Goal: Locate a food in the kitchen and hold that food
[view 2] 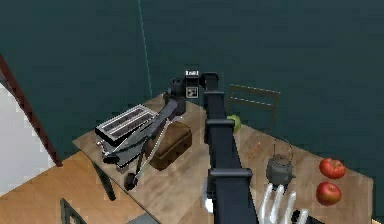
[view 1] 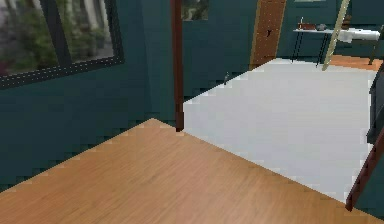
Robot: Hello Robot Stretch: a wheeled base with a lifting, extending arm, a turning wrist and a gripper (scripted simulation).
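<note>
The hand [view 2: 141, 164], whose hold we cannot tell, sits at nine o'clock of a brown loaf-like food [view 2: 175, 144] on the surface [view 2: 178, 184], so we judge the grasp underway, next needing a clean lift.

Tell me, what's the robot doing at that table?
The robot's arm stretches out over a wooden table. Its pincer is near a silver toaster and a brown loaf-shaped thing. I cannot tell whether it holds anything. Farther along the table stand a dark kettle and two red round things that could be fruit.
</note>
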